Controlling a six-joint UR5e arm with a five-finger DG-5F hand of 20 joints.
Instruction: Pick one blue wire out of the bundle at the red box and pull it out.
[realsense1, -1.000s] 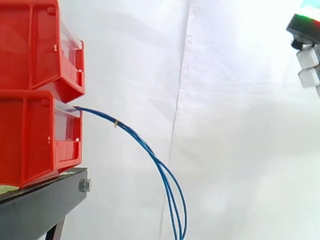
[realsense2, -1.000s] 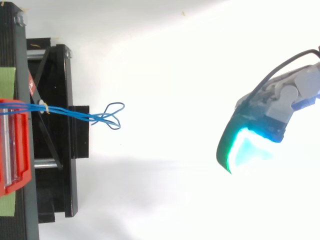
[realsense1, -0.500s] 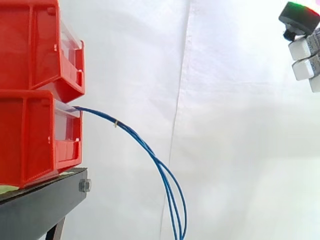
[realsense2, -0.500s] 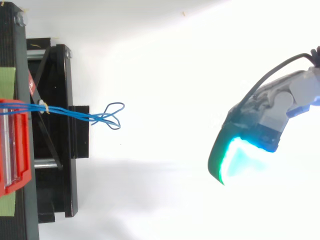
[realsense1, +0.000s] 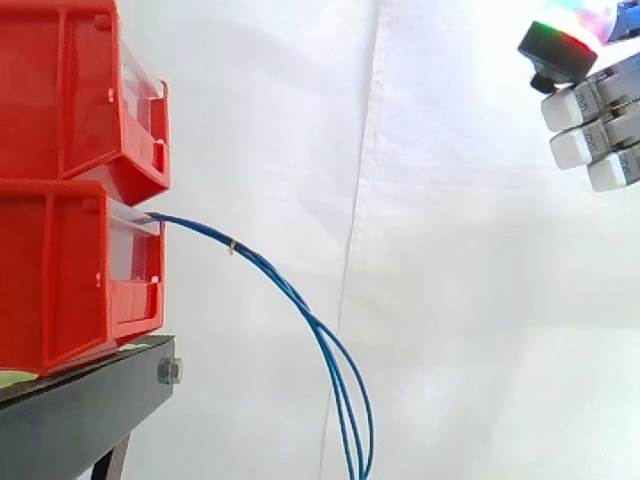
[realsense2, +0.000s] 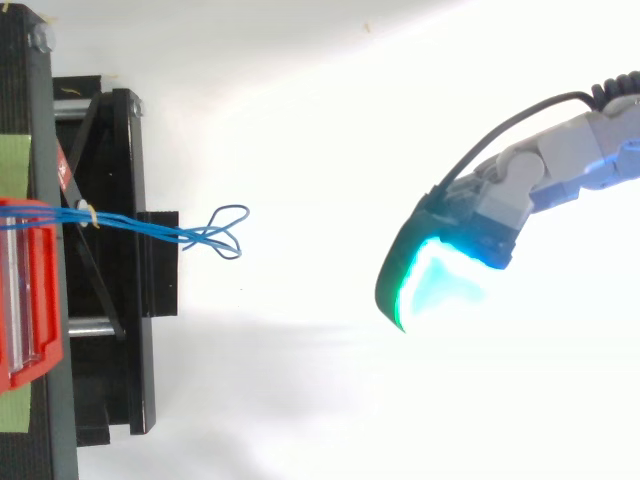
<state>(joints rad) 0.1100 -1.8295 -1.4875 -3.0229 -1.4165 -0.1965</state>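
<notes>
A bundle of thin blue wires (realsense1: 290, 295) comes out of the lower red box (realsense1: 60, 280) and arcs down to the right, bound by a small yellow tie (realsense1: 232, 246). From above, the blue wires (realsense2: 150, 228) run right from the box (realsense2: 30, 300) and end in small loops. My hand (realsense2: 480, 205) hovers far to the right of the wires, apart from them, with its fingers stretched toward the box and nothing in them. A light on the hand (realsense2: 430, 285) glows cyan and green. Seen from the side, the hand (realsense1: 580, 105) sits high at the right edge, well above the wires.
A second red bin (realsense1: 60, 90) is stacked on the lower box. Both stand on a black stand (realsense1: 90, 400) at the left. A white curtain (realsense1: 450, 300) hangs behind, and open space lies between the hand and the wires.
The hand has moved left toward the wires in both views. The wires and bins have not moved.
</notes>
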